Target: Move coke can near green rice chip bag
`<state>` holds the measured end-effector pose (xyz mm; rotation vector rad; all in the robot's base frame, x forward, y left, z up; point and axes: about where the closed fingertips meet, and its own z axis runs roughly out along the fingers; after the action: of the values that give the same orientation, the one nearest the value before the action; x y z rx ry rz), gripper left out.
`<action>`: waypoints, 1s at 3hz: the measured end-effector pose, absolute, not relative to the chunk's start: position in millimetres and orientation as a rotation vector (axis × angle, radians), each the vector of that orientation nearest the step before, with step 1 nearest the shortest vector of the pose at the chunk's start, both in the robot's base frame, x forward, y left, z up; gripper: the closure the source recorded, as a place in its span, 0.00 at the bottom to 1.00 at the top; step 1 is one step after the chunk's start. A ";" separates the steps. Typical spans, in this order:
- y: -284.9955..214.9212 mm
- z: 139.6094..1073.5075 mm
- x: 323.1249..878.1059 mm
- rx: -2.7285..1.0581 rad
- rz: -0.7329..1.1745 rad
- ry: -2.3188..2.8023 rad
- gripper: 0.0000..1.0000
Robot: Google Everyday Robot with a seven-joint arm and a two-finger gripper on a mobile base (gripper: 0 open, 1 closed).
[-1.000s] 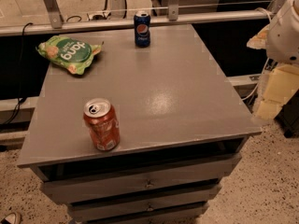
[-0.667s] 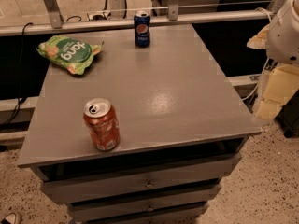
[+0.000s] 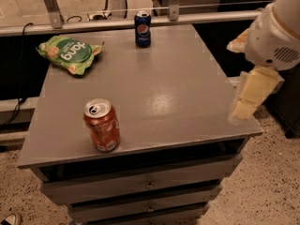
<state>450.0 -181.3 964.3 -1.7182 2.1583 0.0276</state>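
Observation:
The coke can, red-orange with a silver top, stands upright near the front left edge of the grey table. The green rice chip bag lies flat at the back left corner, well behind the can. My gripper, pale yellow below a white arm housing, hangs at the table's right edge, far to the right of the can and holding nothing.
A dark blue Pepsi can stands upright at the back centre of the table. Drawers run below the tabletop. A metal rail and posts run behind the table. Speckled floor lies to the right.
My gripper and arm have shifted a little to the left, toward the table's right edge. The cans and the bag have not moved.

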 end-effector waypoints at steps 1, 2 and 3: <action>-130.4 941.3 459.1 -1.702 0.243 2.064 0.00; -74.1 919.7 458.3 -1.686 0.463 1.959 0.00; -23.0 910.9 455.4 -1.668 0.638 1.846 0.00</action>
<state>455.4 -23.0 910.9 -1.6675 1.8460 0.6379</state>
